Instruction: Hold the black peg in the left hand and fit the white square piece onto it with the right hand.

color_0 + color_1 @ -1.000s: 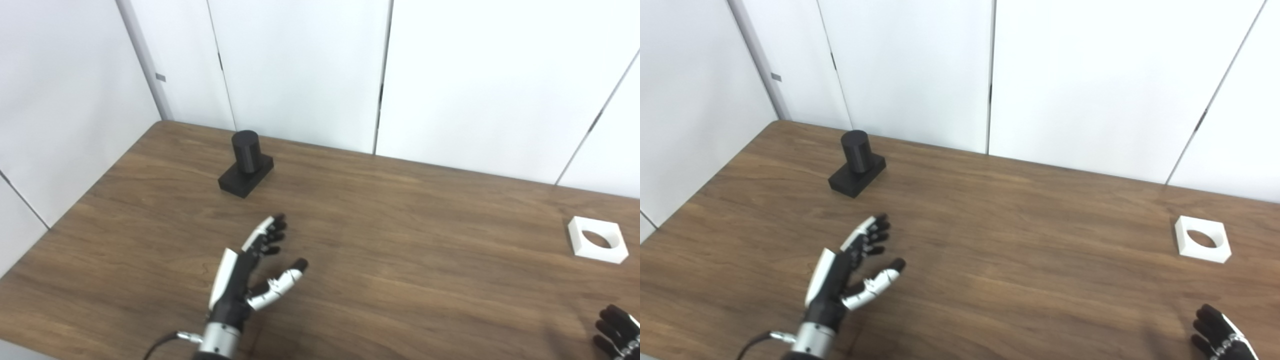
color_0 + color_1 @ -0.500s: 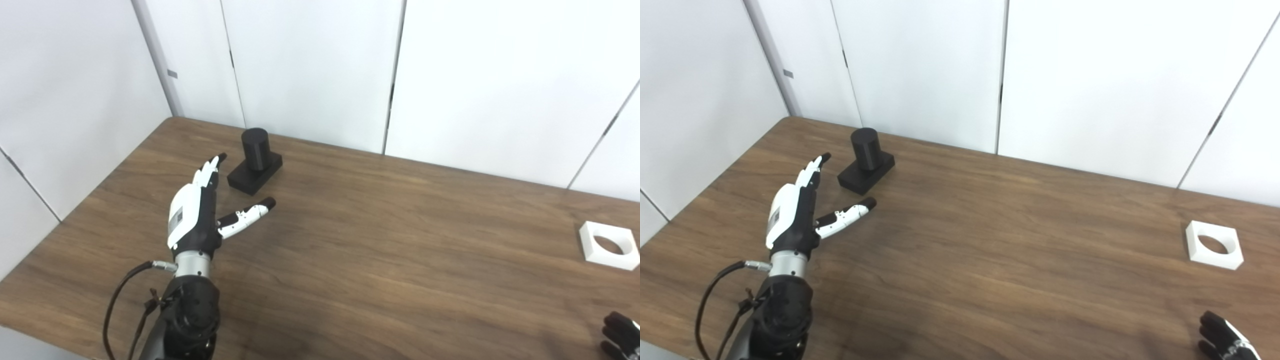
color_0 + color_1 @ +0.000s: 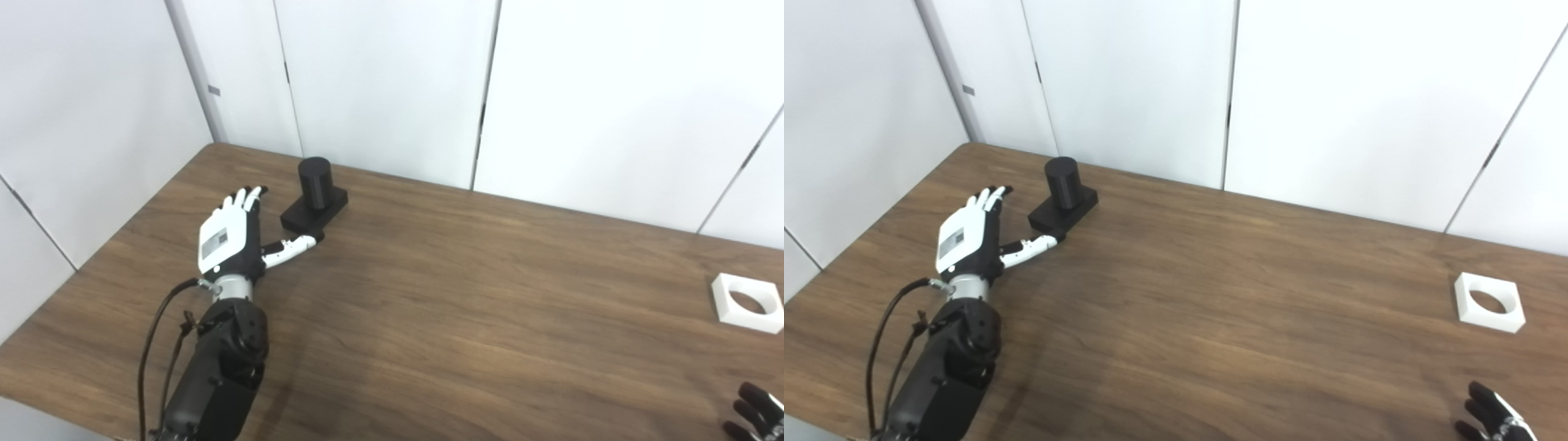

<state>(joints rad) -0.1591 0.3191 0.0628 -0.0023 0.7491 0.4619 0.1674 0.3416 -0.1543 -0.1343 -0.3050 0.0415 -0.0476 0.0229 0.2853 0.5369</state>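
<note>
Surface (image 3: 465, 306): dark brown wood grain under me, its far edge meeting white wall panels, its left edge running back to the far-left corner.
Black peg (image 3: 316, 179): stands upright on its flat black base, which rests directly on my surface near the far-left corner.
White square piece (image 3: 747, 302): lies flat on my surface at the far right, round hole facing up, well apart from the peg.
Between them: bare wood, with soft shadows only.
Near edge: visible at the lower left corner of both views.
</note>
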